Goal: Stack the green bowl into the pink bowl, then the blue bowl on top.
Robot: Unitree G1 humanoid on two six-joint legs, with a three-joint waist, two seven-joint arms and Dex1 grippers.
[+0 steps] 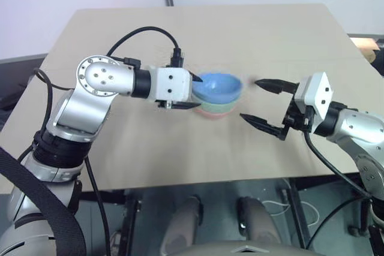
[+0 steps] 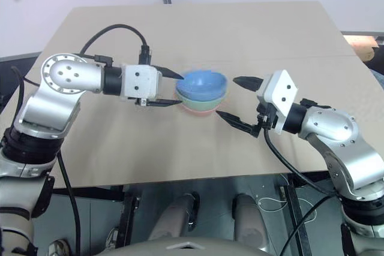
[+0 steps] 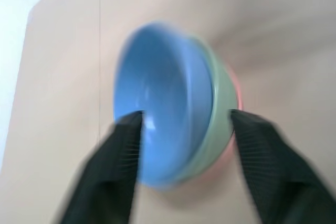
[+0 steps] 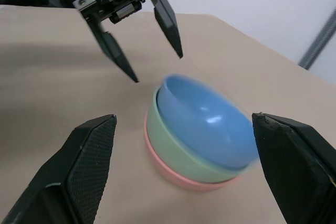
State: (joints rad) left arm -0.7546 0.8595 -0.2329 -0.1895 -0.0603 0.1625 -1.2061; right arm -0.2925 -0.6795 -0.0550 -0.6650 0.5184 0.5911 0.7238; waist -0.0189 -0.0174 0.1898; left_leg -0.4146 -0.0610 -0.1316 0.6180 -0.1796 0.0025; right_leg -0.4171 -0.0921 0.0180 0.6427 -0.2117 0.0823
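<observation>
The three bowls are nested in one stack at the table's middle. The pink bowl [image 4: 184, 178] is at the bottom, the green bowl [image 4: 170, 145] sits in it, and the blue bowl [image 1: 217, 87] is on top, a little tilted. My left gripper [image 1: 200, 92] is open just left of the stack, with one finger above the blue bowl's rim, the other high beside the stack, and nothing held. My right gripper [image 1: 250, 99] stands open just right of the stack, pointing at it, apart from the bowls.
The tan table [image 1: 180, 34] carries only the bowl stack. Both arms reach in across its front edge. A black cable [image 1: 147, 31] loops up over my left wrist.
</observation>
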